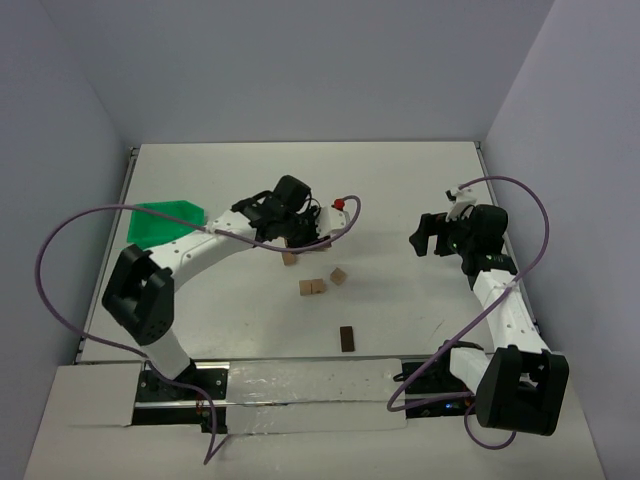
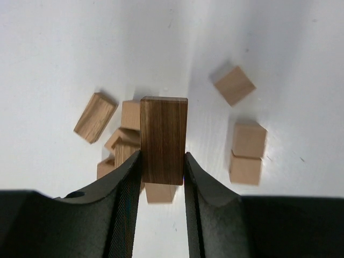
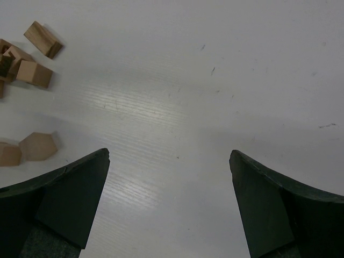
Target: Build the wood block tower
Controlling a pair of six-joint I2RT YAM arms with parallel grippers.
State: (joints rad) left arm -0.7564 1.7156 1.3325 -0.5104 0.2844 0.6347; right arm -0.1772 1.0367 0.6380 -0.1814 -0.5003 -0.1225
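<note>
Left gripper (image 2: 163, 161) is partly closed. Its fingers are pressed on the long sides of a dark-grained wood block (image 2: 164, 137), which is held with its long axis running 12 to 6 o'clock in the wrist view and its far end projecting past the fingertips.

A loose cluster of wood blocks (image 2: 124, 141) is seen on the table directly under the held piece, spreading toward its 9 o'clock. Some overlap, but it cannot be told whether any are squarely stacked, so no tower can be made out yet. The coming placement is judged to depend on the held block being brought down over this cluster, which the left arm is far nearer to.

A pair of blocks (image 2: 247, 153) lies touching end to end at 3 o'clock of the held one, and a lone block (image 2: 234, 85) is set askew at 1 o'clock.

Right gripper (image 3: 168, 156) is fully spread with nothing between its fingers, well apart at 3 o'clock in the top view.

The white table (image 1: 400, 180) is smooth and bare around the cluster. The green bin (image 1: 165, 220) sits well off at 9 o'clock.
</note>
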